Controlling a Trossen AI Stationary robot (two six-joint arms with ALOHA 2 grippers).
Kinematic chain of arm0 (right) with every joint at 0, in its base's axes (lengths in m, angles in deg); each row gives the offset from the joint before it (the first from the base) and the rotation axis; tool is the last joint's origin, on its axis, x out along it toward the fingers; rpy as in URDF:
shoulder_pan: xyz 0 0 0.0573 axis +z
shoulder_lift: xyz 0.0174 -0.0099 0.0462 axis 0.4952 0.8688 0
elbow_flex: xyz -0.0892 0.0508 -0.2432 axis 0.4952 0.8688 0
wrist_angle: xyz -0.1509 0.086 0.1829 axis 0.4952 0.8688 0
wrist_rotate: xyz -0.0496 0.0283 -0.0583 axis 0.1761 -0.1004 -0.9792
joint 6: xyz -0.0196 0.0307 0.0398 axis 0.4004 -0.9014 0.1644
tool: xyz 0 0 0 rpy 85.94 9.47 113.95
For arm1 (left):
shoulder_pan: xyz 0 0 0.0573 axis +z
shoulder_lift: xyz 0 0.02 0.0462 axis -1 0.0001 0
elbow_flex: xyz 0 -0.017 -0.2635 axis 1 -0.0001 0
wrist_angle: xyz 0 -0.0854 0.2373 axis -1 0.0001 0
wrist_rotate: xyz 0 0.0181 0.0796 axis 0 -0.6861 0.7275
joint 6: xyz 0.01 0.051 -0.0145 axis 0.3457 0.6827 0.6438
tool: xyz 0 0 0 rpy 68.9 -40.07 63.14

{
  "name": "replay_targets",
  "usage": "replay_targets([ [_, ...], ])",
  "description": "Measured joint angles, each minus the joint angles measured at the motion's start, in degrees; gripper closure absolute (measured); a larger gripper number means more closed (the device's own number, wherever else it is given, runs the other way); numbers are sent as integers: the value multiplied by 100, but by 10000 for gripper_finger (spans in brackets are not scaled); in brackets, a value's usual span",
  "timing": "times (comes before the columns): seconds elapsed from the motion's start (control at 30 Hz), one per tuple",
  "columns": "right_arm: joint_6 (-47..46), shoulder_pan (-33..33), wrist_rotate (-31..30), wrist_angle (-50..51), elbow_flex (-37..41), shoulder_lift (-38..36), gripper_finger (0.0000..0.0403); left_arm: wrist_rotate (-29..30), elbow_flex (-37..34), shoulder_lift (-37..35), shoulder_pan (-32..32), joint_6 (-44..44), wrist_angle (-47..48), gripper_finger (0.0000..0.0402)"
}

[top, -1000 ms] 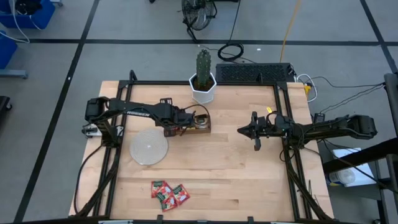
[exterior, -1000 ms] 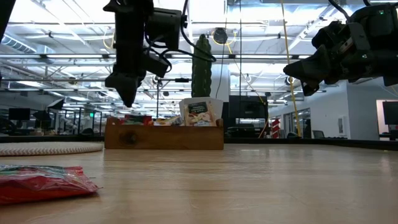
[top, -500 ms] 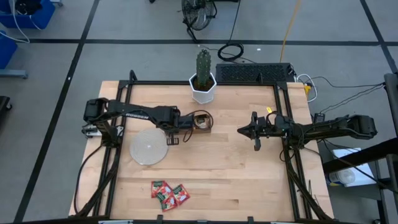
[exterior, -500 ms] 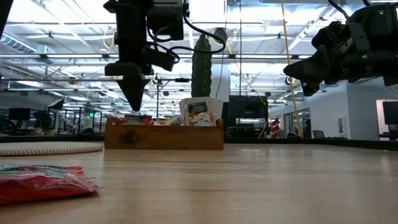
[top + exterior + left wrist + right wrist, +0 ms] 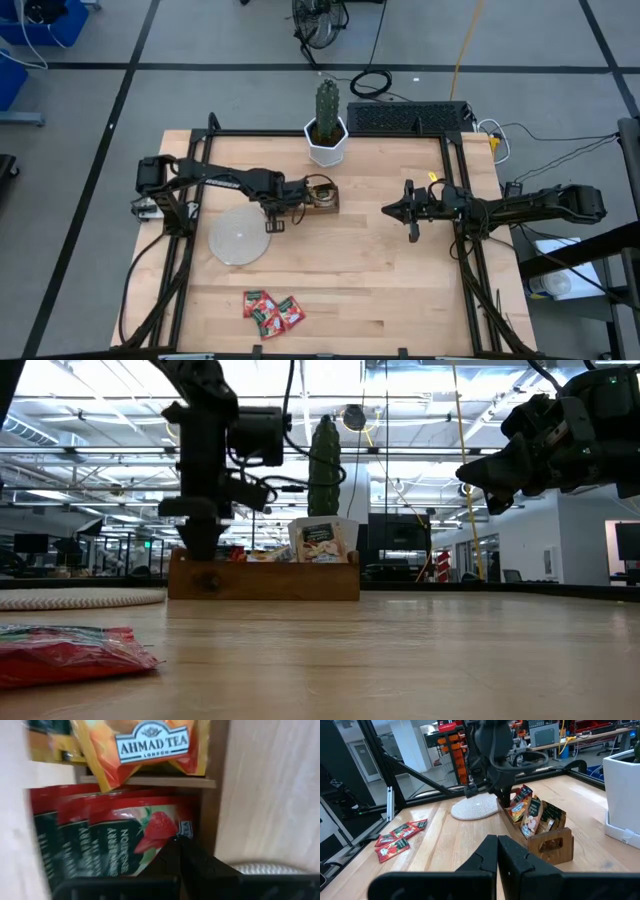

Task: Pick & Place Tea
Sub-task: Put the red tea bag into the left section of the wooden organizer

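Observation:
A brown tray [image 5: 326, 206] stands mid-table with tea sachets upright in its compartments. My left gripper [image 5: 200, 548] points straight down, shut, with its tips in the tray's left end compartment among red sachets [image 5: 125, 840]. Orange sachets [image 5: 145, 750] fill the compartment beside them. Several more red sachets [image 5: 272, 310] lie flat on the table near its front edge. My right gripper [image 5: 387, 210] hovers level at the right, shut and holding nothing. My left gripper comes from above, pointing down, and its shut fingertips [image 5: 187, 852] stand against the face of the foremost red sachet [image 5: 150, 827] in the tray's end compartment [image 5: 512, 802]. I cannot tell whether they touch or pinch it. The sachets stay upright in the tray.
A round pale disc [image 5: 239, 237] lies left of the tray, close to the left arm. A cactus in a white pot [image 5: 327, 125] stands just behind the tray. Bare wooden tabletop [image 5: 370, 280] stretches between the tray, the right arm and the loose sachets.
My left gripper has tipped from a slant to pointing straight down and has sunk from above the tray into its left end compartment. The tray and the loose sachets have kept their places.

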Motion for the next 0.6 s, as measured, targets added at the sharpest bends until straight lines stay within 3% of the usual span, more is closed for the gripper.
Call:
replay_targets([
  [0.2,0,1,0,0,0,0,403,-418,-380,-18,151,17,-515,400],
  [0.4,0,0,0,0,0,0,403,-425,-772,-40,293,-120,-928,400],
  [0.6,0,2,0,2,1,0,403,571,-832,-16,177,-431,-1020,400],
])
